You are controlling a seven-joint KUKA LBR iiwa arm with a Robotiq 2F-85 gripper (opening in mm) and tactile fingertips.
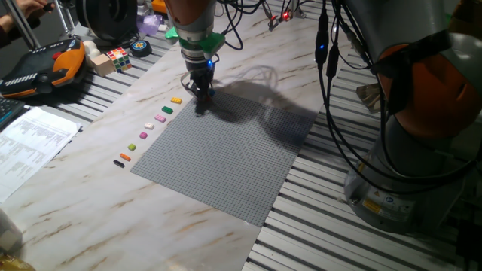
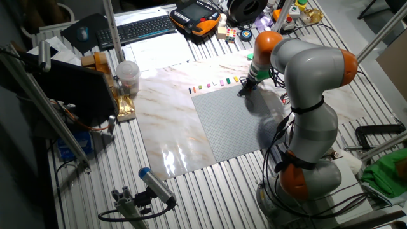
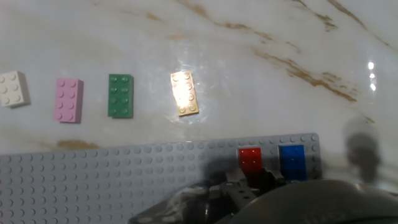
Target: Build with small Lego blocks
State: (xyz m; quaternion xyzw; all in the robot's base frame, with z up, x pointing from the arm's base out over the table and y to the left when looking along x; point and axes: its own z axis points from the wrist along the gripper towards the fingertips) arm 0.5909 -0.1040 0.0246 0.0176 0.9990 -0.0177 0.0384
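My gripper (image 1: pixel 202 96) stands low over the far corner of the grey baseplate (image 1: pixel 226 158). The hand view shows a red block (image 3: pixel 250 158) and a blue block (image 3: pixel 292 160) side by side on the baseplate (image 3: pixel 93 180), just beyond my dark gripper (image 3: pixel 249 183). The jaws are nearly shut. On the marble beside the plate lie a yellow block (image 3: pixel 185 93), a green block (image 3: pixel 120 95), a pink block (image 3: pixel 68 99) and a white block (image 3: pixel 13 88). The row continues with magenta (image 1: pixel 143 135), orange (image 1: pixel 125 156) and black (image 1: pixel 118 162).
A puzzle cube (image 1: pixel 118 56) and an orange-and-black pendant (image 1: pixel 45 68) sit at the far left, with printed paper (image 1: pixel 30 139) nearby. The robot base (image 1: pixel 407 188) and hanging cables (image 1: pixel 331 90) stand on the right. A cup (image 2: pixel 127 76) stands by the marble's edge.
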